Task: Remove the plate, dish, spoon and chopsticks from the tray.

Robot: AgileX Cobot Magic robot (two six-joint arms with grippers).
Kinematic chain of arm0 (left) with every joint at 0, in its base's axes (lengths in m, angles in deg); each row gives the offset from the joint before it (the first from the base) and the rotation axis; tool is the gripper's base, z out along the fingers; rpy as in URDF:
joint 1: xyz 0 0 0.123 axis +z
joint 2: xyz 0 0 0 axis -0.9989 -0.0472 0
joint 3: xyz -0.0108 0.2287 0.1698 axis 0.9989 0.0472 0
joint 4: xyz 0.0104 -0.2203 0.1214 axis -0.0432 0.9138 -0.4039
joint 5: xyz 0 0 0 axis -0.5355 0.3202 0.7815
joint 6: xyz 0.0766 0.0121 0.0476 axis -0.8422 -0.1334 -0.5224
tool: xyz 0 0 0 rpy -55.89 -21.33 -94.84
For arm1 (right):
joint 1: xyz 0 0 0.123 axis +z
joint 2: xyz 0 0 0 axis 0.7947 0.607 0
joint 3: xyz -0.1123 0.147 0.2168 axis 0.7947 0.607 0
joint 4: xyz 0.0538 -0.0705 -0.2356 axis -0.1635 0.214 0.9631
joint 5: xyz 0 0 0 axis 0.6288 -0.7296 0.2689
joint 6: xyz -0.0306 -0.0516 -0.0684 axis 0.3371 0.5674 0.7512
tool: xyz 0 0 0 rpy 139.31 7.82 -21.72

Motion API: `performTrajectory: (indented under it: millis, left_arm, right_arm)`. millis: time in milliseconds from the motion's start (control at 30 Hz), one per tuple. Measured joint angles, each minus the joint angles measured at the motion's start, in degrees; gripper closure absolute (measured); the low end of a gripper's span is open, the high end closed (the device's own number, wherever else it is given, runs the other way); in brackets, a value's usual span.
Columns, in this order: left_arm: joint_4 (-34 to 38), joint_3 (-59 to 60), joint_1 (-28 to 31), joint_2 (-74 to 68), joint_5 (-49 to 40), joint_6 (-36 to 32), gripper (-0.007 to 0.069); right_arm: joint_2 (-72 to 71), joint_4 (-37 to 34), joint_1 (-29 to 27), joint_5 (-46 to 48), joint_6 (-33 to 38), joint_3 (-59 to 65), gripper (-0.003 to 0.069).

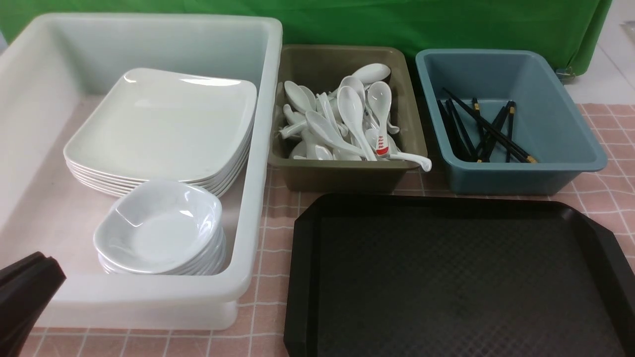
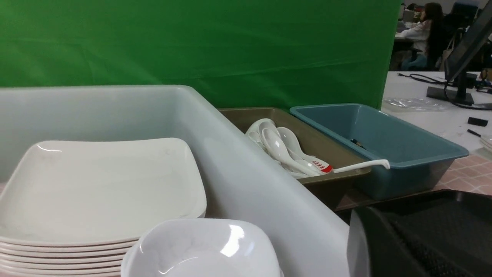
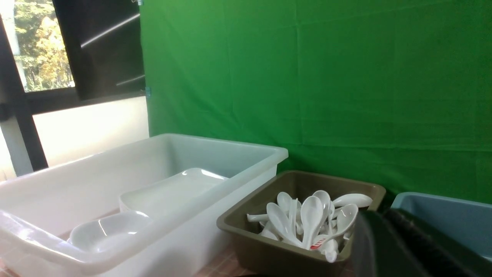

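Tray (image 1: 461,277) is lying bare on the checked cloth. Plate (image 1: 163,124) is topping the plate stack and dish (image 1: 158,225) the dish stack, both inside the white tub (image 1: 248,198). Red-printed spoon (image 1: 381,145) is resting in the olive bin (image 1: 347,173); chopsticks (image 1: 488,131) are lying in the blue bin (image 1: 570,148). Left gripper (image 1: 22,292) is showing only as a dark edge, probably closed, holding nothing. Right gripper's opening: cannot tell.

Quick count: one black tray (image 1: 461,277), three bins: white (image 1: 258,148), olive (image 1: 347,176), blue (image 1: 521,173). One stack of plates (image 1: 163,129), maybe seven. One stack of small dishes (image 1: 158,228). Spoons (image 1: 347,119) piled, too many to count; just one has red print (image 1: 382,145). Several black chopsticks (image 1: 486,131).
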Motion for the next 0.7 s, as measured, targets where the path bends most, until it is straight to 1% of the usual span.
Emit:
performTrajectory:
  millis: [200,300,367,433,467,533,600,667,700]
  left_arm:
    - [-0.11,0.07,0.0,0.0,0.04,-0.19,0.0624]
    - [-1.87,0.83,0.0,0.0,0.73,-0.83,0.0622]
    - [-2.17,1.6,1.14,0.49,0.95,-0.87,0.0622]
    - [-2.37,2.64,3.52,1.28,1.05,-1.1,0.0621]
    - [-2.44,3.51,6.59,2.34,0.99,-1.34,0.062]
    - [-2.49,4.31,9.17,3.28,0.99,-1.62,0.0621]
    - [-2.54,6.79,15.52,5.63,1.05,-2.95,0.0621]
    - [-2.54,9.43,20.15,6.91,1.05,-2.95,0.0621]
    - [-2.54,10.45,21.24,7.07,1.11,-2.95,0.062]
  right_arm:
    - [0.0,0.0,0.0,0.0,-0.05,0.0,0.0564]
    - [0.0,0.0,0.0,0.0,-0.05,0.0,0.0558]
    - [0.0,0.0,0.0,-0.07,-0.05,0.0,0.0553]
    - [0.0,0.0,0.0,-0.13,-0.05,0.02,0.0548]
    - [0.0,0.0,0.0,-0.26,-0.05,0.02,0.0544]
    - [0.0,0.0,0.0,-0.34,-0.05,0.02,0.0541]
    - [0.0,0.0,0.0,-0.4,-0.05,0.02,0.0536]
    - [0.0,0.0,0.0,-0.45,-0.05,0.02,0.0536]
    - [0.0,0.0,0.0,-0.45,-0.05,0.02,0.0536]
